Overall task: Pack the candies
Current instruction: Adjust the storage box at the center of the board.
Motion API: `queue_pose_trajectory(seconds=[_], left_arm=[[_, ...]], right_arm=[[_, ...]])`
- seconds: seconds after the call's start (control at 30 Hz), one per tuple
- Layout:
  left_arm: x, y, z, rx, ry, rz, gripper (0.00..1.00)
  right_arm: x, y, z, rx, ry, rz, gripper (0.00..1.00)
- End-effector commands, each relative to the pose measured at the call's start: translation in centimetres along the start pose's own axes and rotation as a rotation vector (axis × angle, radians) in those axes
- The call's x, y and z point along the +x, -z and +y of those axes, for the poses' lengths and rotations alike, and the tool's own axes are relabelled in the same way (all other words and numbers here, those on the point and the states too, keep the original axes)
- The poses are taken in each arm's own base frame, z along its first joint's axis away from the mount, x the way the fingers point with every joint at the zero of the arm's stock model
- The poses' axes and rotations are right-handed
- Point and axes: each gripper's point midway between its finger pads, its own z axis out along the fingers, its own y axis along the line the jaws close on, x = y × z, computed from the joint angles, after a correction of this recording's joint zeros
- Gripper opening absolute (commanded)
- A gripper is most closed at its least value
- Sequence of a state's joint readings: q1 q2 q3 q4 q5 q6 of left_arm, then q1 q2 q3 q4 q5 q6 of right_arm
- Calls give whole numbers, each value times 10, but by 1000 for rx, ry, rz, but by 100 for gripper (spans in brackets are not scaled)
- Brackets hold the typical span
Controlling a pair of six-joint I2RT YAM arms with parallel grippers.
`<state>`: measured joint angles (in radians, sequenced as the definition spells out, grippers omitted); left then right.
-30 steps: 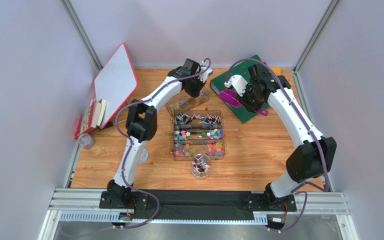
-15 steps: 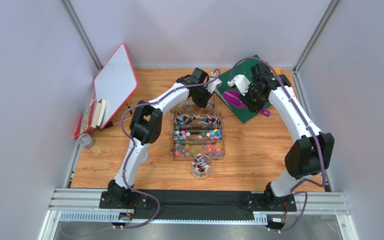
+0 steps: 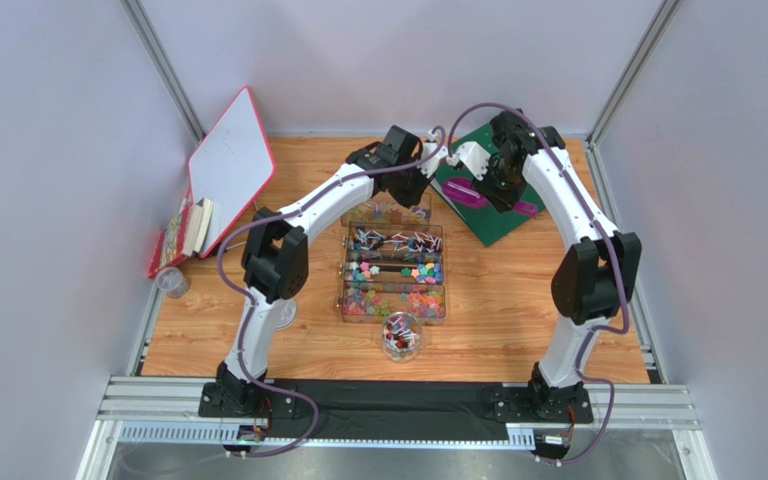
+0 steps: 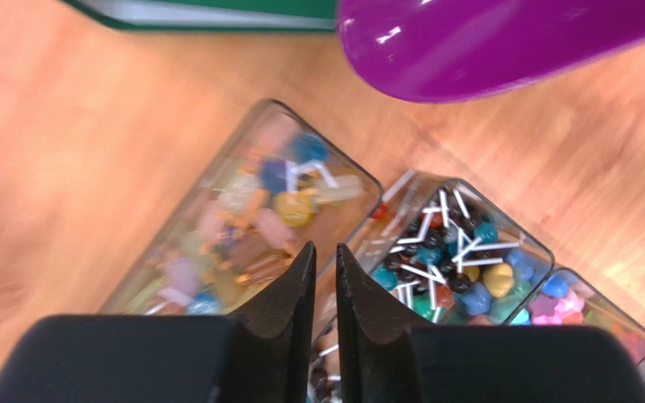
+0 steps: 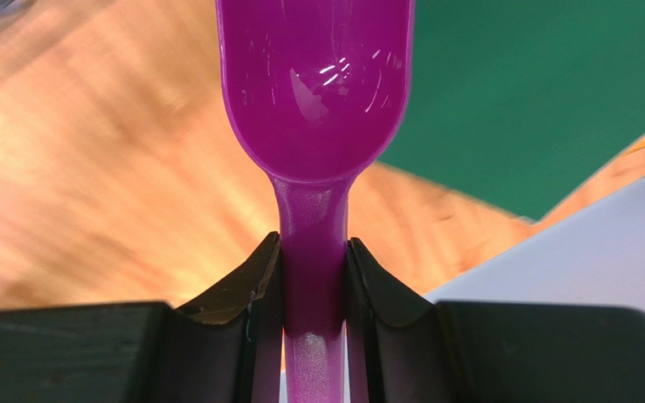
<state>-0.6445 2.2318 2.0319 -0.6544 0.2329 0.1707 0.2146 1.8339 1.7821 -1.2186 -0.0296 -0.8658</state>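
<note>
Lower centre, a cup (image 3: 401, 335) holds sweets. Mid-frame, the candies (image 3: 395, 270) fill a clear box (image 3: 345, 275). Over its far end, the left gripper (image 4: 324, 252) is nearly closed and empty. Upper right, the right gripper (image 5: 314, 256) clamps the scoop (image 5: 316, 75) above a green board (image 3: 491, 225).

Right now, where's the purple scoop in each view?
Top external: purple scoop upper centre-right, at the green board's left edge.
Left wrist: scoop top right, board along top edge.
Right wrist: scoop centre, handle clamped in right hand; board upper right.
Shared landmark: the green board.
</note>
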Motion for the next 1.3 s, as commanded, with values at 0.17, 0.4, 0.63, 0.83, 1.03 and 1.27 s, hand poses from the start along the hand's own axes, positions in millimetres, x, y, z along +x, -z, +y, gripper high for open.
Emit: queue_pose_trajectory(seconds=[0.17, 0.4, 0.63, 0.83, 1.03, 1.27], left_arm=[[-16, 124, 97, -407, 45, -121, 16], [91, 127, 131, -531, 104, 61, 0], [116, 109, 133, -511, 143, 115, 0], [125, 96, 133, -503, 170, 134, 0], [131, 82, 141, -516, 198, 144, 0], [129, 49, 144, -457, 214, 164, 0]], right_arm=[[-22, 23, -42, 77, 335, 175, 0], [-26, 24, -10, -5, 511, 300, 0], [-45, 26, 0, -11, 533, 320, 0], [-42, 16, 9, -47, 505, 328, 0], [-42, 8, 13, -65, 469, 326, 0], [-42, 3, 16, -79, 454, 310, 0]])
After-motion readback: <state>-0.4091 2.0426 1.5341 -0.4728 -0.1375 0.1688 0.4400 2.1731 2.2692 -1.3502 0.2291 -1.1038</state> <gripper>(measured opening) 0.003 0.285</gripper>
